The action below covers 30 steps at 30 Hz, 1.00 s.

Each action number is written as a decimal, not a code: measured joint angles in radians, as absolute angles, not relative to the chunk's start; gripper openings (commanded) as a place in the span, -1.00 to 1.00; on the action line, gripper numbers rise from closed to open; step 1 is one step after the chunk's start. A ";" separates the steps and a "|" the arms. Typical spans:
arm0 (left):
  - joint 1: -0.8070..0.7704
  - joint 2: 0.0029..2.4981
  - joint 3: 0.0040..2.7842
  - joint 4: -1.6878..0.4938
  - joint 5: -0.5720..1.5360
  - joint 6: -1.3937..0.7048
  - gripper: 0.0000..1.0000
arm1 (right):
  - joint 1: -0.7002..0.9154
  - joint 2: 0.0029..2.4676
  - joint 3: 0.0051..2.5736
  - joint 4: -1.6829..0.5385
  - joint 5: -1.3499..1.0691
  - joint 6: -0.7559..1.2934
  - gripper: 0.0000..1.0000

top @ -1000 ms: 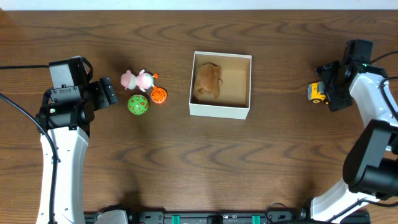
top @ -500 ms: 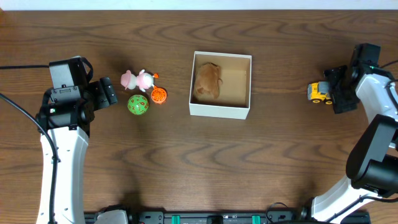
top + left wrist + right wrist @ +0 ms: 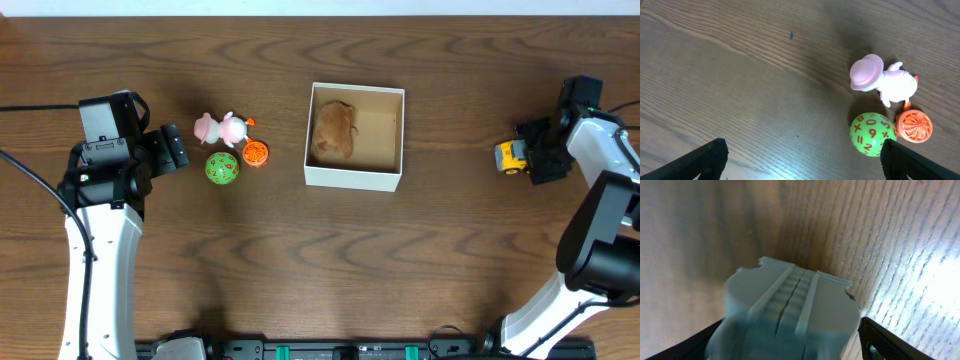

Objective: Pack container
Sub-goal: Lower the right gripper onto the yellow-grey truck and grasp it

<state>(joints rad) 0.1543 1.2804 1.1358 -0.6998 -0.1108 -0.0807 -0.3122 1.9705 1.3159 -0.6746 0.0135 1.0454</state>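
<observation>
From overhead, the container (image 3: 353,179) stands at the middle of the wooden bench (image 3: 400,260), well apart from both arms. Its thin white walls enclose a tan floor, and a brown toy (image 3: 335,131) lies in its left half. No writing shows on the box.

To its left is a cluster of three small toys: a pink figure (image 3: 220,129), a green ball (image 3: 222,168) just below it, and an orange piece (image 3: 256,153) beside the ball. The left hand (image 3: 176,148) hangs just left of this cluster, touching none of the toys. At the far right, the right hand (image 3: 530,155) is at a yellow toy vehicle (image 3: 511,156), its black fingers on either side of the toy.

The left wrist view shows the left hand released, its two dark fingertips (image 3: 715,152) spread wide in the lower corners with bare wood and part of the green ball between them. The pink figure wears a round hat. The green ball carries orange digits and signs, a 9 and a 5 among those that can be read. The orange piece has a ridged top and touches the ball.

In the right wrist view a pale, ribbed, blurred shape fills the frame between the two fingers (image 3: 875,337), close to the lens. Whether they press on it or only flank it, I cannot tell. No label is legible there.
</observation>
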 measured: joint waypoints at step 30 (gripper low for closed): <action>0.154 1.280 1.136 -0.700 -0.111 -0.081 0.96 | -0.062 1.981 1.316 -0.640 0.023 0.387 0.74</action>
